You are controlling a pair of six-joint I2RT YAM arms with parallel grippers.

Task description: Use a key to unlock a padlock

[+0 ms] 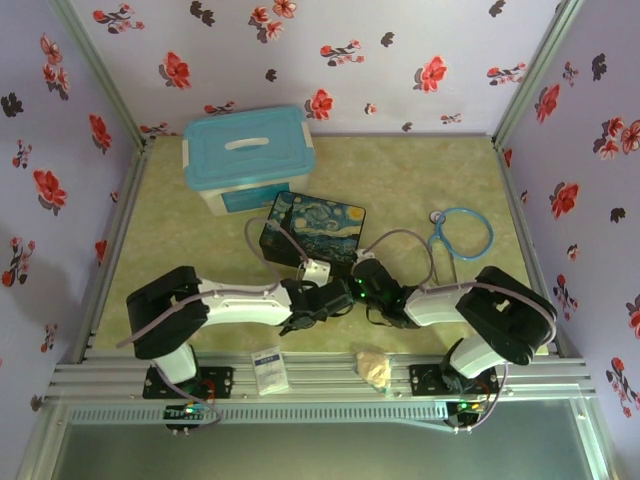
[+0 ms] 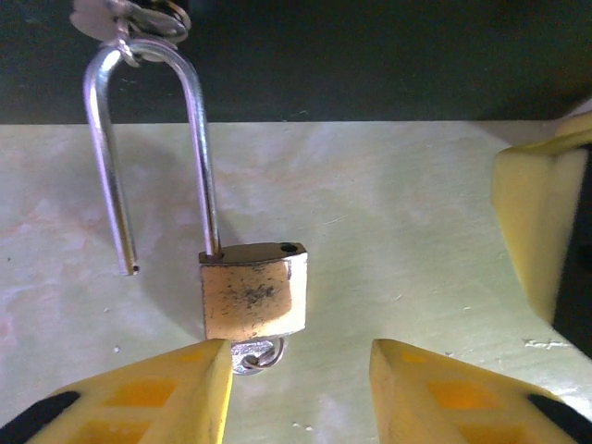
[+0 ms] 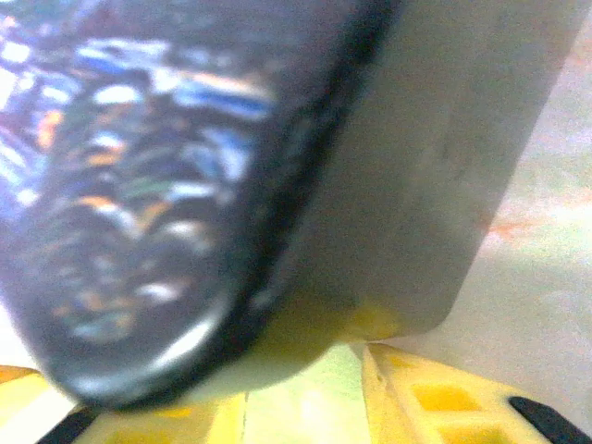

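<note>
So right now your left gripper (image 2: 299,370) is sitting partly open with nothing in it; its two yellow wedge-shaped fingers (image 2: 176,393) are flanking the near end of the small brass-gold padlock (image 2: 252,301), and the left one is nearly brushing the body's corner, though I can't tell if it's actually touching. The padlock is lying on the pale green marbled table (image 1: 420,190), right up against the near wall of the dark starry-night painted tin box (image 1: 318,228). Its thin silvery U-shaped shackle (image 2: 199,139) is popped open: one leg is still sitting in the body, while the other is hanging free off to the left, its tip resting clear of the hole. The shackle's bend is hooking through a small metal loop (image 2: 129,18) on the box wall. The tiny grey metal key (image 2: 254,356) is poking out from the near end of the padlock body, between your fingers. Another yellow finger (image 2: 541,213) is showing at the right of the left wrist view, well apart from the padlock. Your right gripper (image 3: 305,388) is jammed up close to the box corner, with everything there blurry; the fingers are looking spread, but I can't tell whether they're clamping the box or just sitting beside it. From above, both arms are meeting just near of the box, with a blue-lidded plastic bin (image 1: 248,155) sitting far left and a loop of light blue tubing (image 1: 462,232) lying to the right.
</note>
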